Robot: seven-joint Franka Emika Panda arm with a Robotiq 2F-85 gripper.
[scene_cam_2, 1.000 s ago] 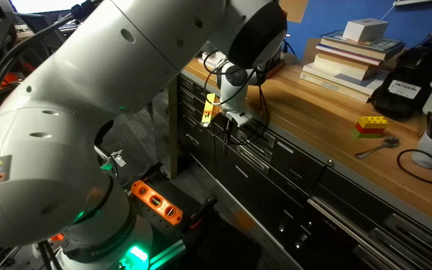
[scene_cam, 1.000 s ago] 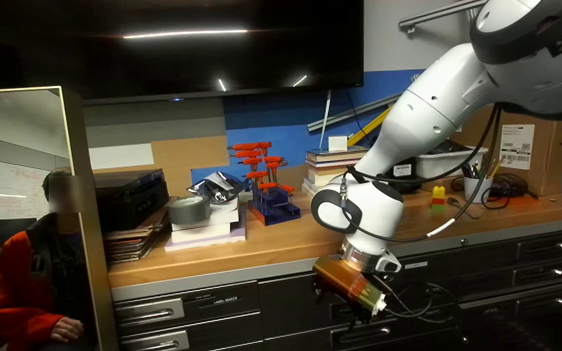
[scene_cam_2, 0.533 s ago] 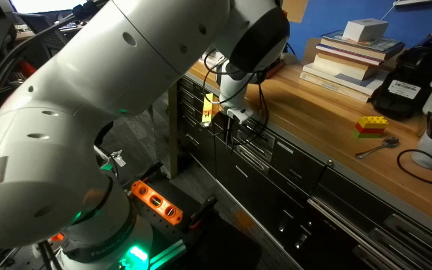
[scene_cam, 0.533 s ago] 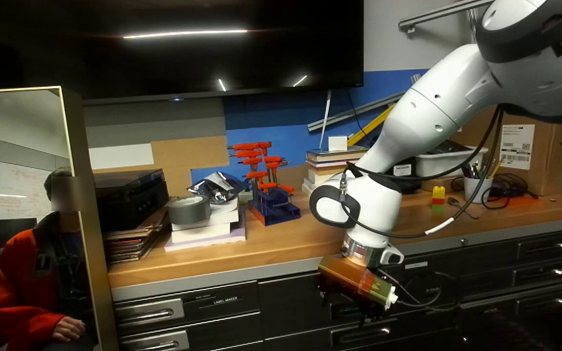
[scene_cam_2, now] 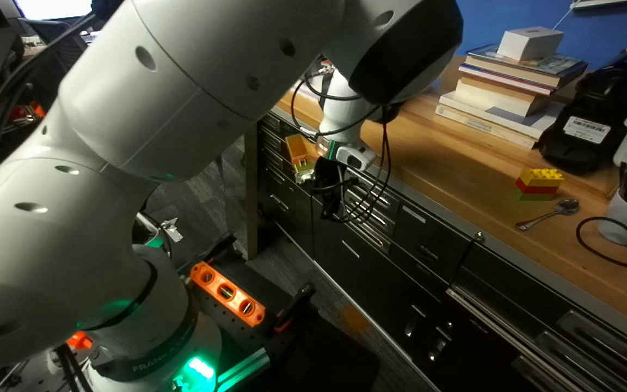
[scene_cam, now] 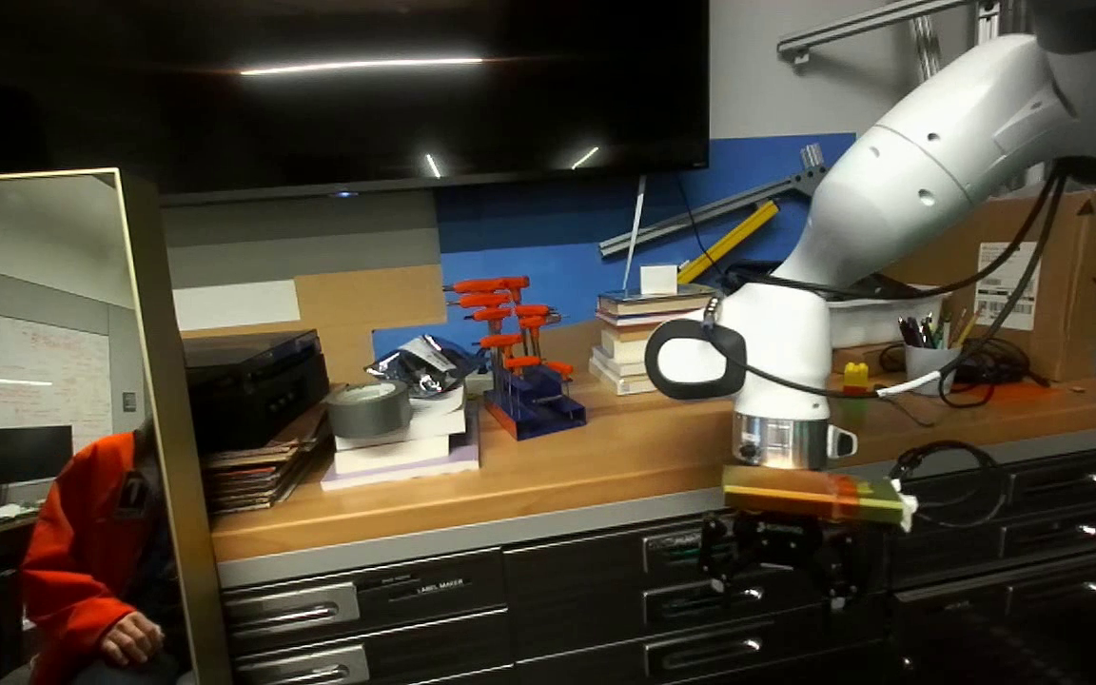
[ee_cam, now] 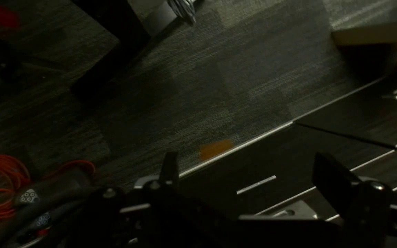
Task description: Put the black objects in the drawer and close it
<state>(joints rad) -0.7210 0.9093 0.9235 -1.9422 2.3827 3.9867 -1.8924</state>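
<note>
My gripper (scene_cam: pixel 778 582) points down in front of the cabinet, a little below the worktop edge, with its fingers apart and empty. In the wrist view its dark fingers (ee_cam: pixel 248 168) stand wide apart with nothing between them, over the cabinet front and the floor. It is also in an exterior view (scene_cam_2: pixel 331 201), where its fingers are hard to make out. The dark grey drawers with pale handle strips (scene_cam: pixel 700 656) behind the gripper look shut; a handle strip shows in the wrist view (ee_cam: pixel 293 208). I cannot tell which one is the task's drawer. The two small black objects are hidden or out of view.
The wooden worktop (scene_cam: pixel 548 485) overhangs the drawers. It bears a red tool rack (scene_cam: pixel 524 371), book stacks (scene_cam_2: pixel 509 90), toy bricks (scene_cam_2: pixel 539 184), a spoon (scene_cam_2: pixel 550 214) and a pen cup (scene_cam_2: pixel 624 218). Loose cables loop beside the wrist. A person in red (scene_cam: pixel 82 542) shows at the left.
The arm has moved right in an exterior view, and the gripper has turned from tilted to pointing straight down, so its spread fingers now show. The drawers show no clear movement.
</note>
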